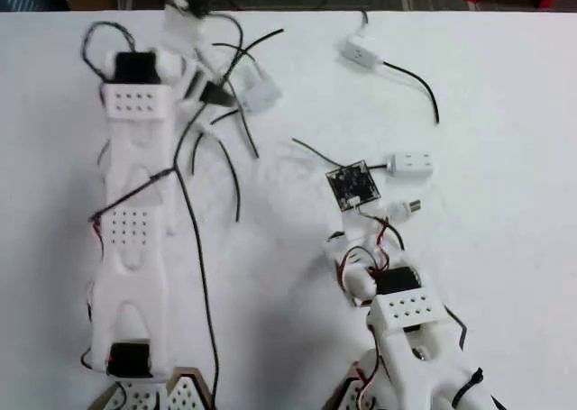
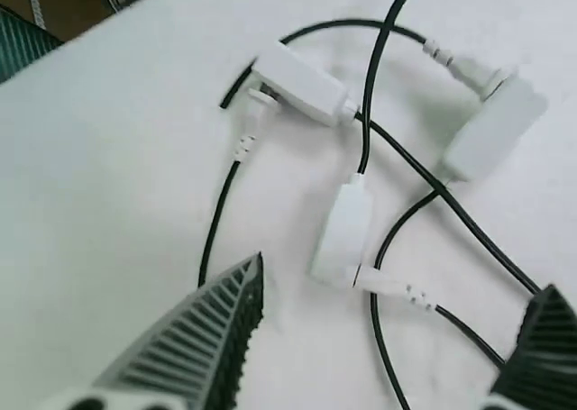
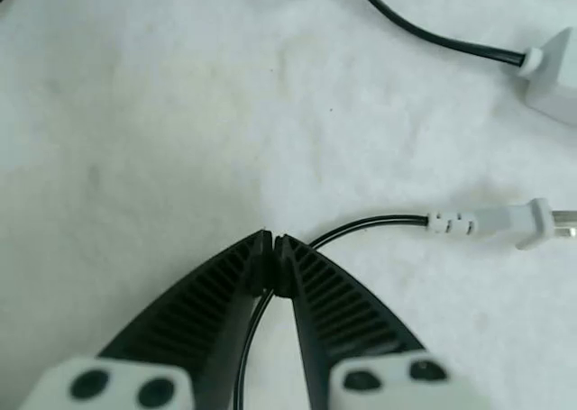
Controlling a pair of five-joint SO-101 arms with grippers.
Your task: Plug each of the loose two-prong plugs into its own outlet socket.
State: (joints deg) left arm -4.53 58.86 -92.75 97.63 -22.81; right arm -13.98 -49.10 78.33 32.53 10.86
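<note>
Nearest the arm bases, the right end effector point(image 3: 273, 248) is pinched fully together on a thin black cord point(image 3: 361, 225), its ribbed fingertips meeting around the wire. The cord runs on to a loose white two-prong plug point(image 3: 509, 221). The plug lies flat on the white surface point(image 3: 135, 113), its bare metal prongs pointing away from the fingers and seated in nothing. Just past it rests a white outlet socket point(image 3: 554, 77) with its own black lead; the high view shows plug and socket near each other but apart.

Farther up the surface, the left end effector point(image 2: 397, 306) hangs wide open with nothing in its grasp, above a tangle of black cords. Under its gap lies a white socket block point(image 2: 343, 234) with a small white plug point(image 2: 401, 293) touching its near end. Whether the prongs are seated cannot be told. Beyond these lie a second socket block point(image 2: 302, 86) and a third socket block point(image 2: 496, 126), each with a plug body against it.

Farthest off, near the far edge of the surface, a lone socket point(image 1: 361, 54) lies well apart from the tangle, its black cord curving away.
</note>
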